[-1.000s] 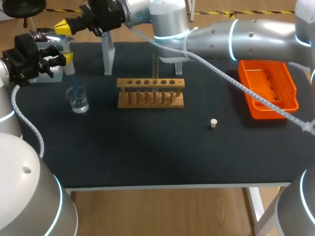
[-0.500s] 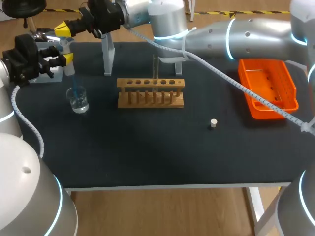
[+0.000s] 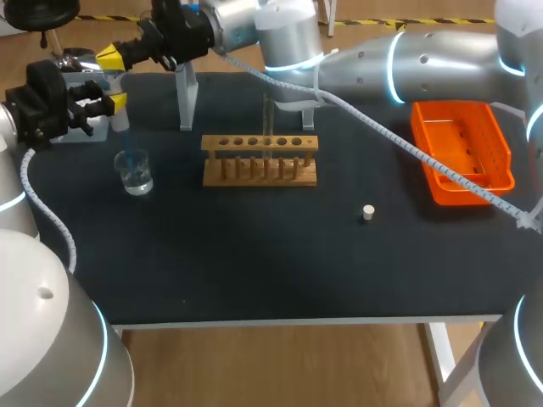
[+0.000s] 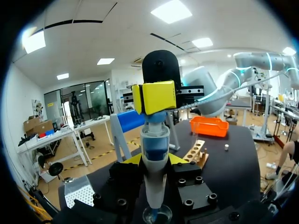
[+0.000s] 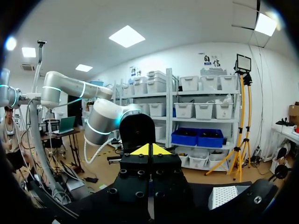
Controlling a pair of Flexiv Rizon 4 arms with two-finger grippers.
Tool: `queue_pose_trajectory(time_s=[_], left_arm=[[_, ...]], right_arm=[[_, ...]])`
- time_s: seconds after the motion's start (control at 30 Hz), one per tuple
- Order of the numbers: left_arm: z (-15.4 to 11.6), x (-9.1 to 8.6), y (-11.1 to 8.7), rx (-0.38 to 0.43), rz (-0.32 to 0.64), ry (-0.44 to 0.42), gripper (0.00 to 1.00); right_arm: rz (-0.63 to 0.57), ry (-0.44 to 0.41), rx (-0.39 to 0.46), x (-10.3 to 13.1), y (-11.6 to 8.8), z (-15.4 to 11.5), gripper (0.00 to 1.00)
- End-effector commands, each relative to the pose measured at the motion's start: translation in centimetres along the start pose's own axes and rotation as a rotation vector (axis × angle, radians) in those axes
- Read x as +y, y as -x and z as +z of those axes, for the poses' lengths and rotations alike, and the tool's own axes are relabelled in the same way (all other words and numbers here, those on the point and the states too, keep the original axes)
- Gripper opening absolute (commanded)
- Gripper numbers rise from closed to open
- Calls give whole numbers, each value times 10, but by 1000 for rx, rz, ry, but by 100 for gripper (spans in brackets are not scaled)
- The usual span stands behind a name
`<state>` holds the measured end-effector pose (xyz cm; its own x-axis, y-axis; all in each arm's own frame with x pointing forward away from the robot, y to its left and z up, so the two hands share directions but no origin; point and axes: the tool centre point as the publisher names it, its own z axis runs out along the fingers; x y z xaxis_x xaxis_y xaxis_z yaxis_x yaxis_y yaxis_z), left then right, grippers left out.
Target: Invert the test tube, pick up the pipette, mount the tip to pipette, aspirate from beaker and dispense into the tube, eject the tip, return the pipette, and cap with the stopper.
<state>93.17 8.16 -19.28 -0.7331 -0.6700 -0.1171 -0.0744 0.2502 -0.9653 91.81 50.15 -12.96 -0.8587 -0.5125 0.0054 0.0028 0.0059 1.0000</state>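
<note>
Over the last second the right gripper (image 3: 113, 58) had edged slightly lower in the head view, and the blue tip still reached down into the beaker (image 3: 136, 172). Nothing else on the table (image 3: 254, 263) had shifted. The pipette (image 3: 111, 83) had a pale body with a blue section below its top, and it hung upright at the far left of the table, directly above the small clear beaker holding a little liquid. The left gripper (image 3: 116, 102) pinched the pipette's body from both sides, with a yellow fingertip showing on either side of it in the left wrist view. The right arm reached across from the right, and its yellow fingertips were pressed together and resting on the pipette's top. To the right of the beaker stood a wooden test tube rack (image 3: 260, 159), with a clear test tube (image 3: 268, 119) upright at its far side. A small white stopper (image 3: 367, 213) lay on the table nearer and further right, well apart from the rack. An orange tray (image 3: 462, 153) sat at the far right.
</note>
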Motion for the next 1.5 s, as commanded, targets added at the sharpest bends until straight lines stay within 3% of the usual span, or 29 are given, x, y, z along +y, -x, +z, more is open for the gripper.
queue_pose_trajectory(time_s=[0.03, 0.37, 0.6, 0.67, 0.7, 0.9, 1.1, 1.5], left_arm=[[-1, -3, 1, -4, 1, -4, 0], [-1, -3, 1, -4, 1, -4, 0], [-1, -3, 1, -4, 1, -4, 0], [-1, -3, 1, -4, 1, -4, 0], [-1, -3, 1, -4, 1, -4, 0], [-1, -3, 1, -4, 1, -4, 0], [-1, -3, 1, -4, 1, -4, 0], [-1, -3, 1, -4, 1, -4, 0]], right_arm=[[4, 3, 34, -11, 6, 1, 0], [21, -7, 32, -19, 5, 3, 0], [-16, -3, 27, 4, 0, 2, 1], [-34, -3, 21, 13, -4, 0, 77], [-39, -2, 18, 17, -6, -2, 100], [-70, -26, -3, 34, -24, -18, 100], [-69, -67, -61, 41, -45, -51, 100], [-16, -124, -226, 24, -94, -139, 100]])
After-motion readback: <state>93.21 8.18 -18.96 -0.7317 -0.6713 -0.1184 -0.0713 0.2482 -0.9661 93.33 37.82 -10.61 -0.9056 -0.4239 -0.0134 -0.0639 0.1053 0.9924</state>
